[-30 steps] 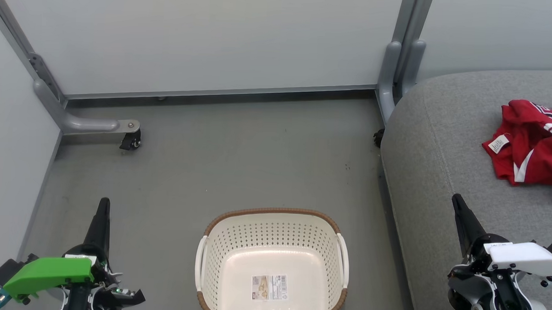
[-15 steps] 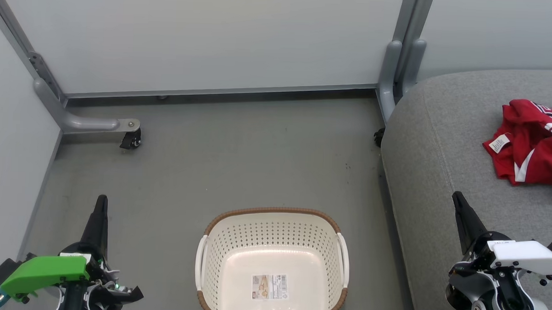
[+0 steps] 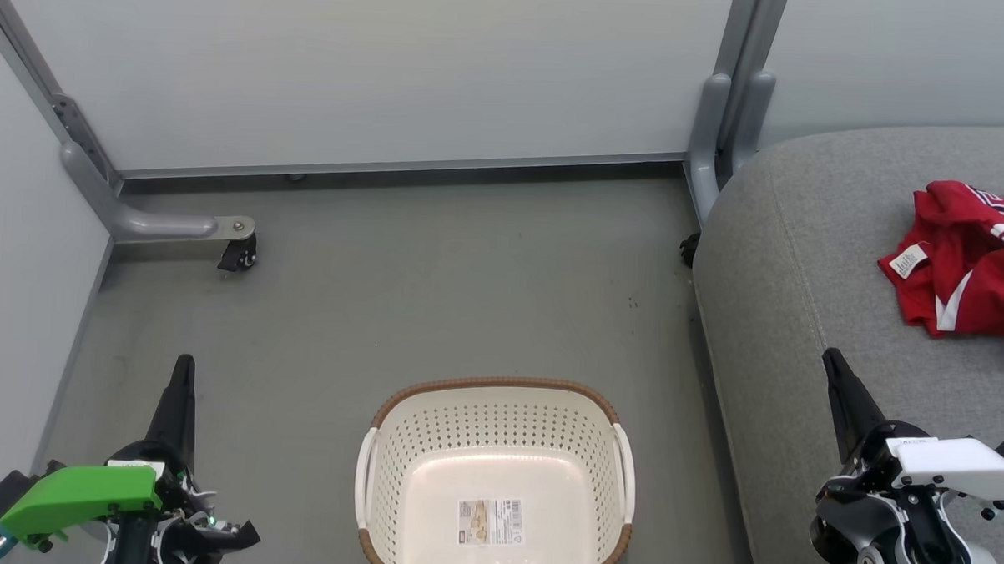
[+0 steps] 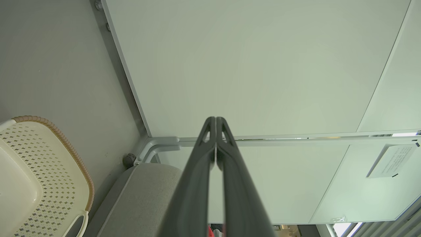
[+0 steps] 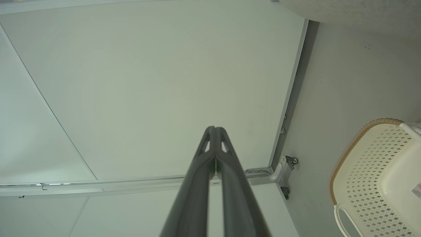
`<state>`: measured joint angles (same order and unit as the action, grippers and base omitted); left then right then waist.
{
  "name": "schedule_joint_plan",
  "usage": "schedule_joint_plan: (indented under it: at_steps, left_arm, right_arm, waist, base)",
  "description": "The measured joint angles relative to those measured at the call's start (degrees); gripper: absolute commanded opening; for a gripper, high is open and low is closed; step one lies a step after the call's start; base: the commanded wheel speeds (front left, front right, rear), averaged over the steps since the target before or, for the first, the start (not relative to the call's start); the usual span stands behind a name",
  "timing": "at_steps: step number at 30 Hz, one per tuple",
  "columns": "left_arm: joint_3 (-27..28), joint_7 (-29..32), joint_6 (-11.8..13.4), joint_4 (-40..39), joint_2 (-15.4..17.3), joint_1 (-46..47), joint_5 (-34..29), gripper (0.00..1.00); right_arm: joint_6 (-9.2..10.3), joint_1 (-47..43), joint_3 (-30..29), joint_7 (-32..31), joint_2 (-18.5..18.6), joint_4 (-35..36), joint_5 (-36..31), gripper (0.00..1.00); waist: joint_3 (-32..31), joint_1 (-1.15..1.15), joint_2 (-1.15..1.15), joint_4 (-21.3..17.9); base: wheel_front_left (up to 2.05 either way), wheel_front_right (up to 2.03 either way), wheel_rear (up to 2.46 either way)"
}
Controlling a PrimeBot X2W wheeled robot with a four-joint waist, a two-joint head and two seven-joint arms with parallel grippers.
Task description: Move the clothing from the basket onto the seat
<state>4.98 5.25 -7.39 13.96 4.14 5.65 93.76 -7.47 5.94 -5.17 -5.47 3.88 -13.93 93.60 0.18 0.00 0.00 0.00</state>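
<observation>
Left fingers [image 4: 197, 171]: tips pressed together, nothing between them. They sit at the lower left of the head view, pointing up-frame over the floor [image 3: 426, 296]. Right fingers [image 5: 197, 177]: likewise closed and empty, at the lower right of the head view, tips seen against the near part of the seat [image 3: 803, 267]. Basket [image 3: 498, 384]: bottom centre, on the floor between the two arms, holding nothing but its sticker [image 3: 490, 523]. Jersey [image 3: 966, 273]: crumpled on the seat at the right edge of the frame, up-frame and to the right of the right fingers, apart from them, with its label [image 3: 907, 261] on the left side. The right arm is clearly nearer. The left arm is well apart, with the basket and the seat edge in between. The frame edge cuts the jersey, so its long axis cannot be told. Judgement: the transfer is not yet done and a grasp is pending. That grasp would fall to the right arm, reaching up-frame and slightly right and opening first.
</observation>
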Motion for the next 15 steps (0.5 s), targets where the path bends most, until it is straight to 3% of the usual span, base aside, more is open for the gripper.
schedule_joint_plan:
  at_steps: [15]
  left_arm:
    - [0.26, 0.23, 0.0, 0.05, -0.21, 0.01, -0.1, 0.0]
  right_arm:
    - [0.0, 0.02, -0.25, -0.09, -0.2, -0.02, -0.16, 0.0]
  waist:
    - [0.0, 0.0, 0.0, 0.0]
  base:
    - [0.0, 0.0, 0.0]
